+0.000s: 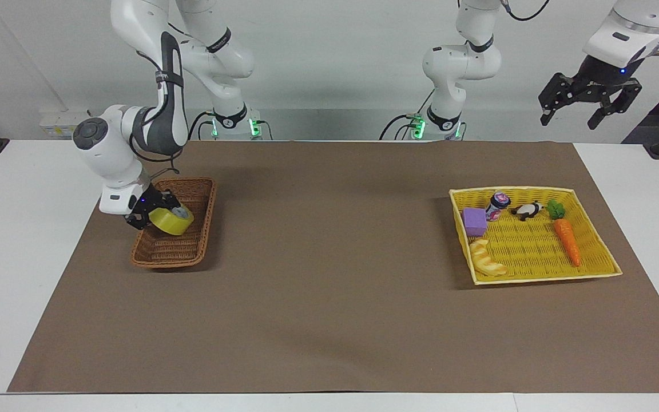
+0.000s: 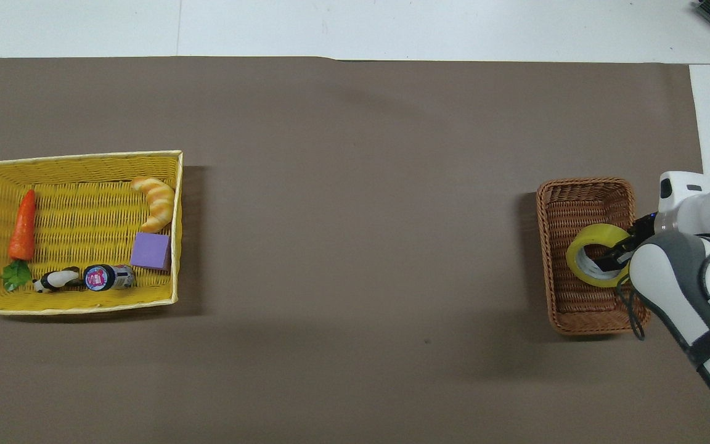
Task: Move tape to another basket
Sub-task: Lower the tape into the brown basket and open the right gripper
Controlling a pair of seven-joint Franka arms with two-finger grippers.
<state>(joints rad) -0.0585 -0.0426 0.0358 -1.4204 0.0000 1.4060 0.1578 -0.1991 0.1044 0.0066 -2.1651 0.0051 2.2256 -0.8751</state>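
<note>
Tape (image 1: 171,221): yellow roll, tilted, gripped through its core by the right gripper (image 1: 152,213), held low over the inside of the brown wicker basket (image 1: 161,254) at the right arm's end of the table. Left gripper (image 1: 590,100): raised high off the left arm's end, fingers spread, holding nothing, waiting. Yellow tray basket (image 1: 592,273): contains carrot (image 1: 567,240), croissant toy (image 1: 487,258), purple block (image 1: 474,221), small can (image 1: 497,205) and panda figure (image 1: 528,210).
</note>
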